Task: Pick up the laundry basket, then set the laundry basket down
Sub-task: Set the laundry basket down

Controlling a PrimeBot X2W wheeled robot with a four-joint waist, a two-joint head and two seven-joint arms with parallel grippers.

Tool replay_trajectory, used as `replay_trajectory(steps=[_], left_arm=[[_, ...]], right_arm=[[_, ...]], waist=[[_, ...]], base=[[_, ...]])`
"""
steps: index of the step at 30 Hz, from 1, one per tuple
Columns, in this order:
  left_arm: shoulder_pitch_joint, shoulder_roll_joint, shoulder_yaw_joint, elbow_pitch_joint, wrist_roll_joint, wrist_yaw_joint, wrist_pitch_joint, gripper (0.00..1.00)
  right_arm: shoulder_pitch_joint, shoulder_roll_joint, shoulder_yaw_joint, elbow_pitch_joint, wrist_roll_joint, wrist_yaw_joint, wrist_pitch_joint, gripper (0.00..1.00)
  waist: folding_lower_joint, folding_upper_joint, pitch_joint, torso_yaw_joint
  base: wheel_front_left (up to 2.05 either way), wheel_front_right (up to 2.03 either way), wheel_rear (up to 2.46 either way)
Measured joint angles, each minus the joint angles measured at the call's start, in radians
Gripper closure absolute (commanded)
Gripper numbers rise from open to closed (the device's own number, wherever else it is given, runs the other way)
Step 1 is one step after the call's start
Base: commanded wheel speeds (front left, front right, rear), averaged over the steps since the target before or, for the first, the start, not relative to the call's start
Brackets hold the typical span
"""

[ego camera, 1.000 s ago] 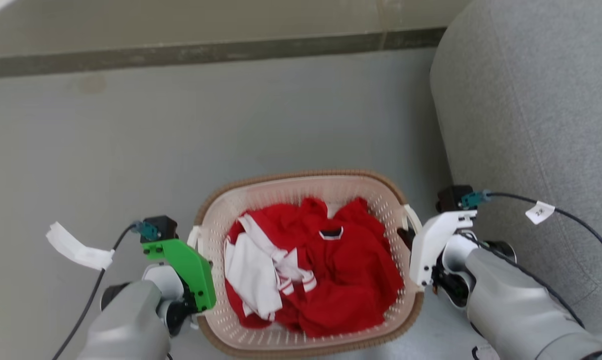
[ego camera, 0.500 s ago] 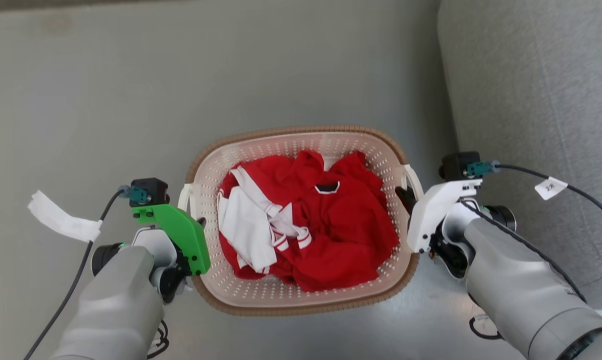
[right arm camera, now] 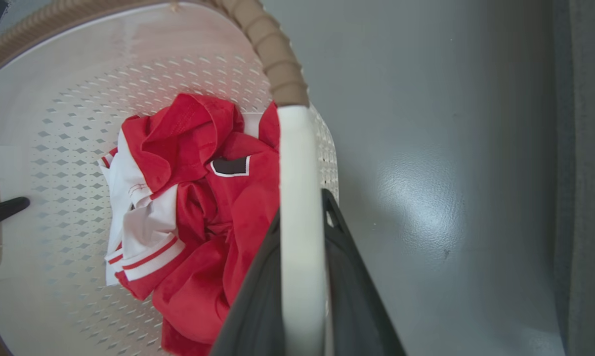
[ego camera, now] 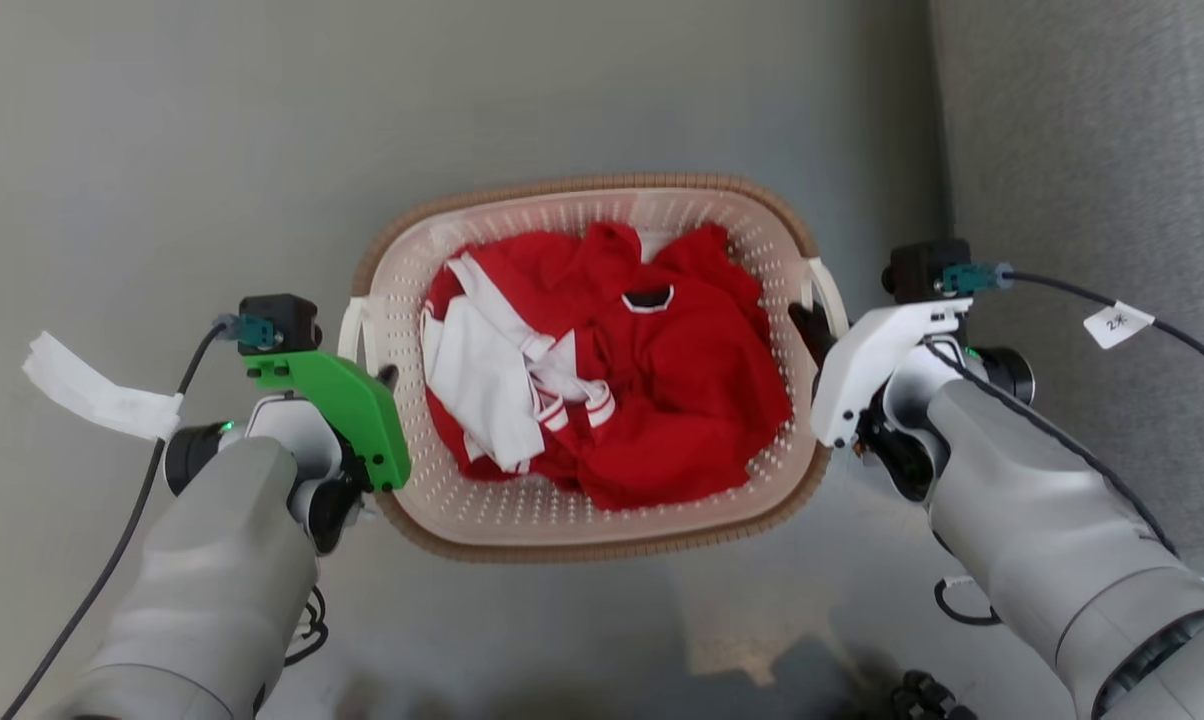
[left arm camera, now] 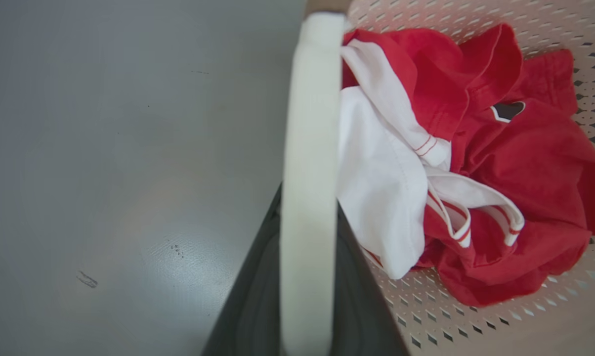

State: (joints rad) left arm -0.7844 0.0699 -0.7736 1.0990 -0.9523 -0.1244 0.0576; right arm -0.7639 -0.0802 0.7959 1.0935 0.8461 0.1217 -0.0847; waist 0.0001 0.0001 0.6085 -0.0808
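Perf. plastic laundry basket (ego camera: 522, 505), woven-look rim (ego camera: 562, 550), red cloth (ego camera: 682, 400) inside.

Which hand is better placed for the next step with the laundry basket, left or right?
Neither alone: left hand and right hand each clamp a white loop handle of the cream-white perforated plastic basket, so probably both together.

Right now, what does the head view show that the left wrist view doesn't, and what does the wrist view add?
Head view: the whole basket rim, the left gripper and right gripper at its short sides, and a grey sofa. Left wrist view: close up, the left handle pinched between the gripper's dark fingers, plus scuff marks on the floor. Both: the red and white clothes, the perforated wall, the grey floor.
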Motion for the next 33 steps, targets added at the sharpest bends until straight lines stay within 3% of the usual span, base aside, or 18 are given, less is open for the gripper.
replay_trajectory(steps=[16,33], left_arm=[[-0.082,0.0,-0.002,0.003,0.041,0.0,-0.111,1.0],[-0.159,-0.006,-0.003,0.029,0.042,0.0,-0.154,1.0]], right_arm=[[-0.076,0.001,-0.005,0.016,0.003,0.0,-0.101,1.0],[-0.145,0.003,-0.008,0.042,0.003,0.001,-0.136,1.0]], waist=[[0.0,0.0,0.169,0.009],[0.0,0.0,0.31,0.019]], base=[[0.0,0.0,0.0],[0.0,0.0,0.0]])
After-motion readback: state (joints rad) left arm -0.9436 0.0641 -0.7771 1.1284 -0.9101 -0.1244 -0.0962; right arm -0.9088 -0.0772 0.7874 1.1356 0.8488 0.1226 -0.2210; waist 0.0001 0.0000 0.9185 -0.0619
